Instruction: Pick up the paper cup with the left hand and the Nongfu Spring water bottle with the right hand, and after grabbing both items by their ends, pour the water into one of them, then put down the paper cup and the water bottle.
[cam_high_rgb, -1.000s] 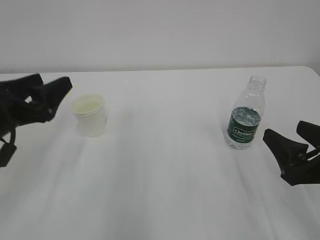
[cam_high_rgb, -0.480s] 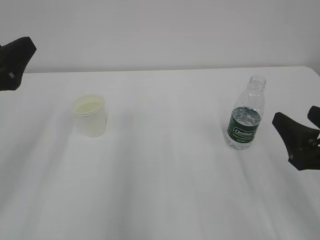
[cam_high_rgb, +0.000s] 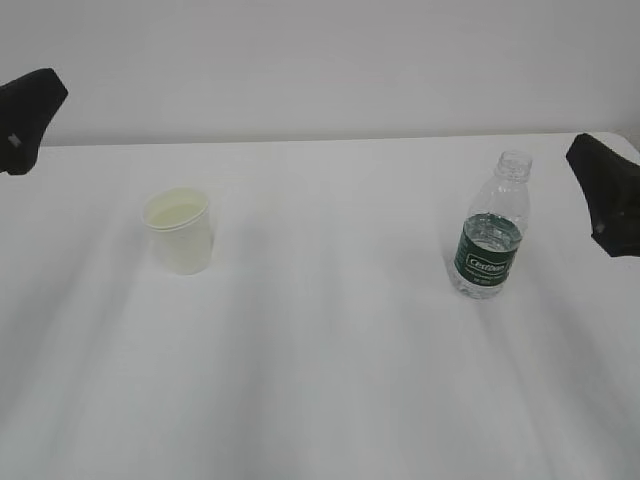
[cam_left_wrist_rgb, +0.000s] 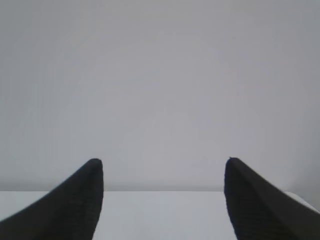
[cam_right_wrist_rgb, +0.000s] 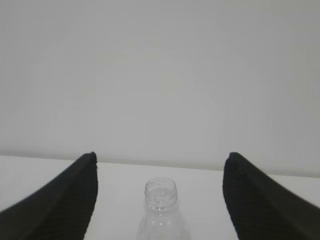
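The white paper cup (cam_high_rgb: 180, 232) stands upright on the left of the white table (cam_high_rgb: 330, 360), with nothing touching it. The clear C'estbon water bottle (cam_high_rgb: 491, 235), green-labelled and capless, stands upright on the right. My left gripper (cam_high_rgb: 28, 115) hangs high at the left edge, well away from the cup. In the left wrist view that gripper (cam_left_wrist_rgb: 163, 165) is open and empty, and the cup is out of view. My right gripper (cam_high_rgb: 605, 195) hovers right of the bottle at neck height. The right wrist view shows this gripper (cam_right_wrist_rgb: 161, 157) open, with the bottle's neck (cam_right_wrist_rgb: 161, 195) ahead between the fingers, untouched.
A plain pale wall (cam_high_rgb: 320, 60) rises behind the table's far edge. The table's right rear corner (cam_high_rgb: 622, 140) lies just behind my right gripper. Bare tabletop lies between cup and bottle.
My left gripper has risen away from beside the cup to the upper left edge. My right gripper has lifted from low beside the bottle to neck height. Cup and bottle have not moved.
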